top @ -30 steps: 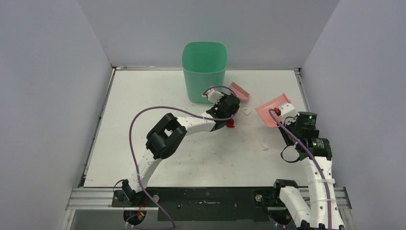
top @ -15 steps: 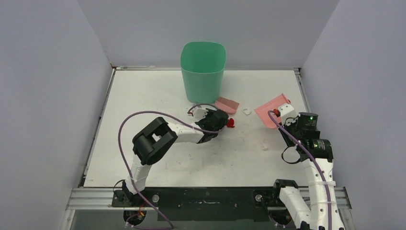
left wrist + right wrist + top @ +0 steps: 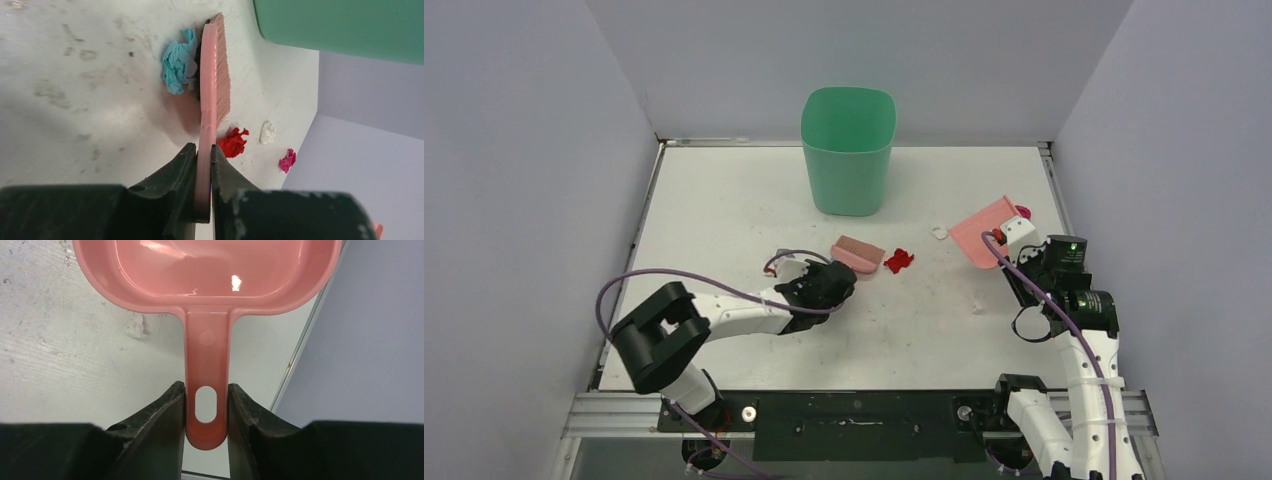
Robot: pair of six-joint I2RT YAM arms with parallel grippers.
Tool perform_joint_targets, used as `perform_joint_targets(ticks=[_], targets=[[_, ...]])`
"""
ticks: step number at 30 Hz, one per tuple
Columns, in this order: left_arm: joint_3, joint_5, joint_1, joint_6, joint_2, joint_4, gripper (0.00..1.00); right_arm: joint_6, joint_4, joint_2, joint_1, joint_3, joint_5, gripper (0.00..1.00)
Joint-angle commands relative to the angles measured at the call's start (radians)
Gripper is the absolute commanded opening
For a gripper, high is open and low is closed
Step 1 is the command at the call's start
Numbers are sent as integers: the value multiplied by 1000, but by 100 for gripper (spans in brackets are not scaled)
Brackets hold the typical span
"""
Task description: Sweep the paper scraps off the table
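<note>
My left gripper (image 3: 832,283) is shut on the handle of the pink hand brush (image 3: 857,252), which lies mid-table. In the left wrist view the gripper (image 3: 204,155) holds the brush (image 3: 212,85) on edge, with a light blue scrap (image 3: 177,60) against its left side. A red scrap (image 3: 898,260) lies just right of the brush and also shows in the left wrist view (image 3: 233,142). A white scrap (image 3: 939,232) and a magenta scrap (image 3: 1023,211) lie by the pink dustpan (image 3: 982,230). My right gripper (image 3: 206,390) is shut on the dustpan handle (image 3: 207,345).
A green bin (image 3: 848,150) stands at the back middle of the white table (image 3: 724,200). Another small white scrap (image 3: 977,303) lies left of the right arm. The table's metal rail runs close to the dustpan's right side.
My left arm has drawn the brush back from beside the bin toward the near left, leaving the red scrap to its right. The dustpan has shifted slightly, and a magenta scrap now shows.
</note>
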Motion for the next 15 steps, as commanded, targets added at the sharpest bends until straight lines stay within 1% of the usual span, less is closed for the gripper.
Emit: perform_joint_targets(ticks=[1,5,7,9,11,13,15], targets=[[-122,-12,-21,33,-195,-259,0,30,35,-28,-7,40,-23,5],[-178,-53,-21,154,-411,-245,0,32,11,-41,-8,53,2,5],[-196,-60,-24,302,-499,-145,0,39,-2,-41,-8,62,20,5],[-192,-39,-30,455,-548,-22,0,55,-8,-44,-9,71,43,5],[-154,19,-33,550,-546,36,0,84,-2,-50,-7,82,76,5],[-110,110,-35,619,-496,83,0,110,3,-47,-12,98,101,5],[-74,219,-36,653,-429,153,0,127,4,-38,-30,115,111,5]])
